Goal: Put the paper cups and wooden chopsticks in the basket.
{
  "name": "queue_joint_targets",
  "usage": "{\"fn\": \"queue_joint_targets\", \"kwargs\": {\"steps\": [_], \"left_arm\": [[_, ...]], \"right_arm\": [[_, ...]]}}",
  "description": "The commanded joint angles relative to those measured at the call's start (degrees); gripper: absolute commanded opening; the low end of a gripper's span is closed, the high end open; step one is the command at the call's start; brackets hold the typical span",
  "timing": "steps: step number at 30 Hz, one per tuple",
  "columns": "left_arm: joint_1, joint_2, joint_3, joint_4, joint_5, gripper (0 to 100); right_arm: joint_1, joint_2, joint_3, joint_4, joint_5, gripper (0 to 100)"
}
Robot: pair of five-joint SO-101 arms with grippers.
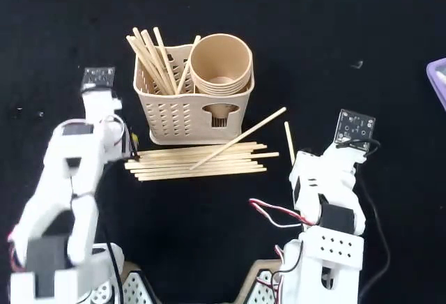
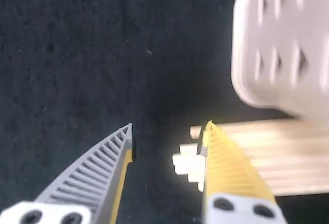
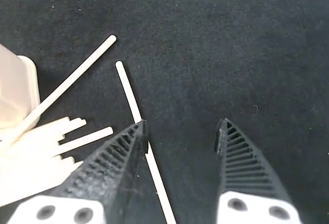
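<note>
A beige perforated basket (image 1: pixel 174 117) stands upright in the middle of the black table (image 1: pixel 362 74). A stack of paper cups (image 1: pixel 220 60) sits mouth-up in its half nearer the right arm. A bundle of wooden chopsticks (image 1: pixel 150 56) stands in the other half, leaning outward over the rim; whether a divider separates the two halves cannot be told. In front of the basket and just beside its wall, a pile of chopsticks (image 1: pixel 202 163) lies flat on the table in a rough row. One slanted chopstick (image 1: pixel 240 138) lies across the pile with its far end pointing away toward the right arm. A single chopstick (image 1: pixel 288 140) lies apart from the pile, close to that arm. The left gripper (image 2: pixel 169 129) is spread wide just above the table, its yellow finger at the cut ends of the pile and near the basket's corner. The right gripper (image 3: pixel 181 126) is also wide apart and holds nothing; the single chopstick runs under one of its black fingers.
</note>
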Motion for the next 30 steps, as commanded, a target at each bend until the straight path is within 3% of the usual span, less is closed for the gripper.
{"fn": "queue_joint_targets", "kwargs": {"steps": [1,8,14,25,30], "left_arm": [[0.75,7.56,-8.40,1.58,2.99,22],[1.27,10.02,-5.58,1.58,2.20,22],[1.80,5.80,0.57,1.58,-3.16,22],[1.98,-18.02,18.86,1.93,-13.01,22],[1.45,-29.80,20.62,10.99,-15.82,22]], "right_arm": [[0.44,-0.22,-0.40,-1.32,-0.35,21.5],[0.44,-0.22,-0.40,-1.32,-0.35,21.5],[0.44,-0.22,-0.40,-1.32,-0.35,21.5],[0.44,-0.22,-0.40,-1.32,-0.26,21.5],[0.44,-0.22,-0.40,-1.32,-0.26,21.5]]}}
